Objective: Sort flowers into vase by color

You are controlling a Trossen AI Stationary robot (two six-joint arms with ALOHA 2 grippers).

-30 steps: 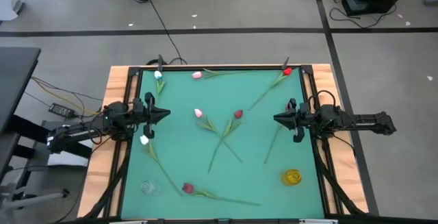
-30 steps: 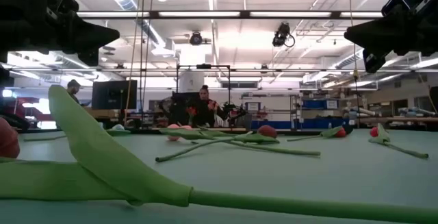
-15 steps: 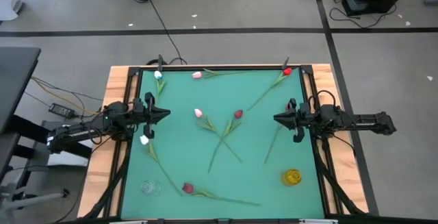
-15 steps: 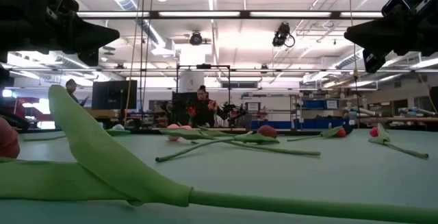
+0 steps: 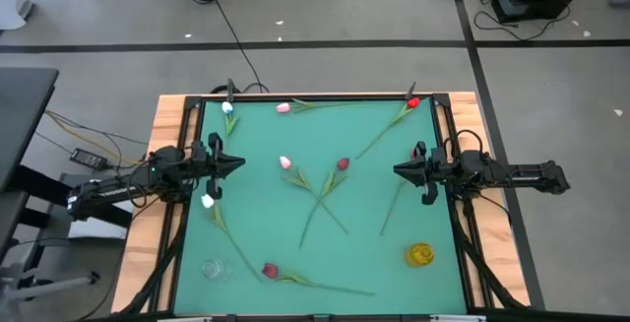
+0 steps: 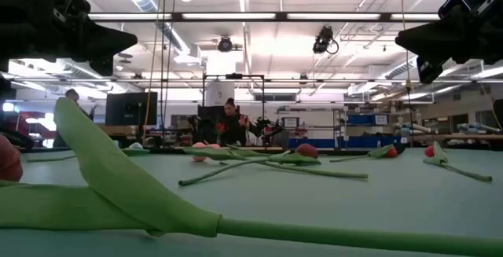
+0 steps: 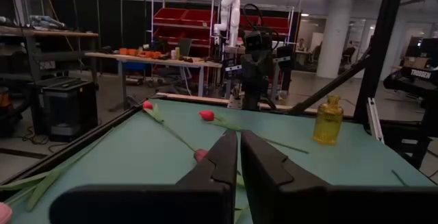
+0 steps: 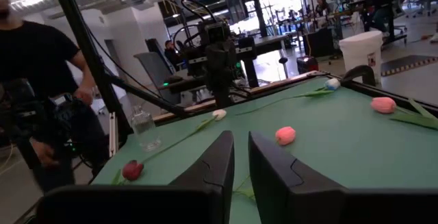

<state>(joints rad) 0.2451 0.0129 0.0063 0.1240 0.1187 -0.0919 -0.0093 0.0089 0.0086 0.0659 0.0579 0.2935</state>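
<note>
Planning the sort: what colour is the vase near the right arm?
Yellow, see-through glass vase; its colour and bottle shape show best in the left wrist view.

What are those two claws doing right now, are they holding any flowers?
Left gripper: fingers shut, holding nothing, raised over the table's left side.
Right gripper: fingers nearly shut with a narrow gap, holding nothing, raised over the right side.

Only one word can be read. White letters, "TROSSEN", are seen on a dark robot part (image 7: 413,80) at the far side of the table in the left wrist view. The whole word is in view. No other words or numbers can be read.
</note>
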